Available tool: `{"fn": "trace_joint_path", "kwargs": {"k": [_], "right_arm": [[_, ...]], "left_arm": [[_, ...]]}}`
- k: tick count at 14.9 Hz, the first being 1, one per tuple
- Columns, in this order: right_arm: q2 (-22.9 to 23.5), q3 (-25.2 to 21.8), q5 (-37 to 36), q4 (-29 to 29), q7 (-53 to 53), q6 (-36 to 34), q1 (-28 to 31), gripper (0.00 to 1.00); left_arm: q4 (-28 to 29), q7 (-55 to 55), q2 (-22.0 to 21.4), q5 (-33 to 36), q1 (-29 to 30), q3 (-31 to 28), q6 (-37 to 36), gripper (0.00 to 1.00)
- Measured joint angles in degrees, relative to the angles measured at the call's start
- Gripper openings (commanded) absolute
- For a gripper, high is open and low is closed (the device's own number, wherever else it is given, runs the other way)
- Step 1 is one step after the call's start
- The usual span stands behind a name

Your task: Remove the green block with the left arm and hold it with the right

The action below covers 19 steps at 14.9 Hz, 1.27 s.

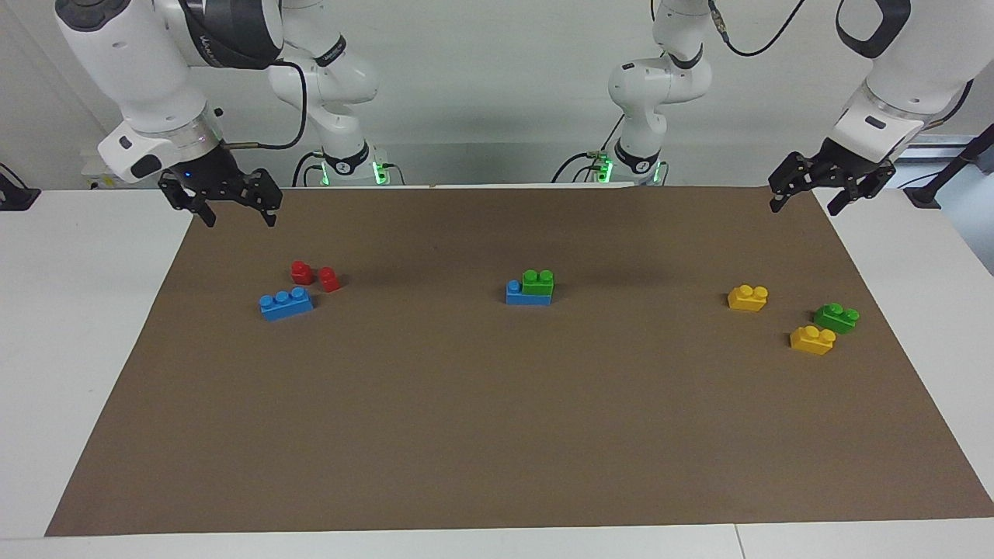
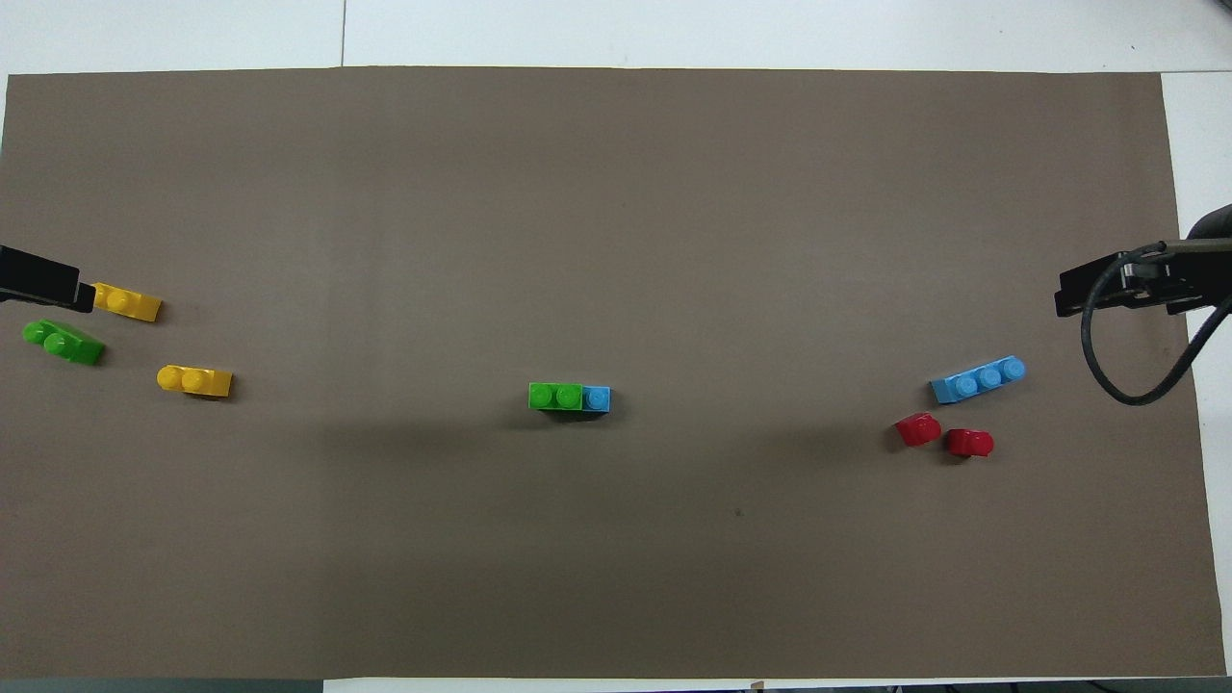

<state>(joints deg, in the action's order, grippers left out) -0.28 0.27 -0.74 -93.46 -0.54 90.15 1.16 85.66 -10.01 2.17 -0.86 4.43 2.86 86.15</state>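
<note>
The green block point(image 1: 538, 282) is sitting mid-frame, stacked on a blue brick point(image 1: 516, 293). The left gripper point(image 1: 829, 189) is hovering at upper right, fingers spread; the right gripper point(image 1: 222, 200) is hovering at upper left, fingers spread. No writing is legible.

No text, label, brand name, number or sign can be read for sure. On the black band of the right arm point(image 1: 233, 31), in the facing view, there are some small light letters, but they are too small and tilted to make out. The bricks, the brown mat point(image 1: 497, 435) and the white table point(image 1: 78, 310) carry no writing.
</note>
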Motion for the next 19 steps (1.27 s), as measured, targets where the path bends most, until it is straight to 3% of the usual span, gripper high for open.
{"fn": "trace_joint_path", "kwargs": {"k": [10, 16, 19], "right_arm": [[0.0, 0.0, 0.0, 0.0, 3.71, 0.0, -0.01, 1.0], [-0.13, 1.18, 0.72, -1.07, 32.77, 2.91, -3.15, 1.0], [-0.15, 1.35, 5.74, -2.61, 52.32, 4.41, -6.15, 1.0]], "left_arm": [[0.0, 0.0, 0.0, 0.01, 0.23, -0.01, 0.04, 1.0], [0.0, 0.0, 0.0, 0.01, 0.44, -0.01, 0.06, 1.0], [0.0, 0.0, 0.0, 0.01, 0.44, -0.01, 0.07, 1.0]]}}
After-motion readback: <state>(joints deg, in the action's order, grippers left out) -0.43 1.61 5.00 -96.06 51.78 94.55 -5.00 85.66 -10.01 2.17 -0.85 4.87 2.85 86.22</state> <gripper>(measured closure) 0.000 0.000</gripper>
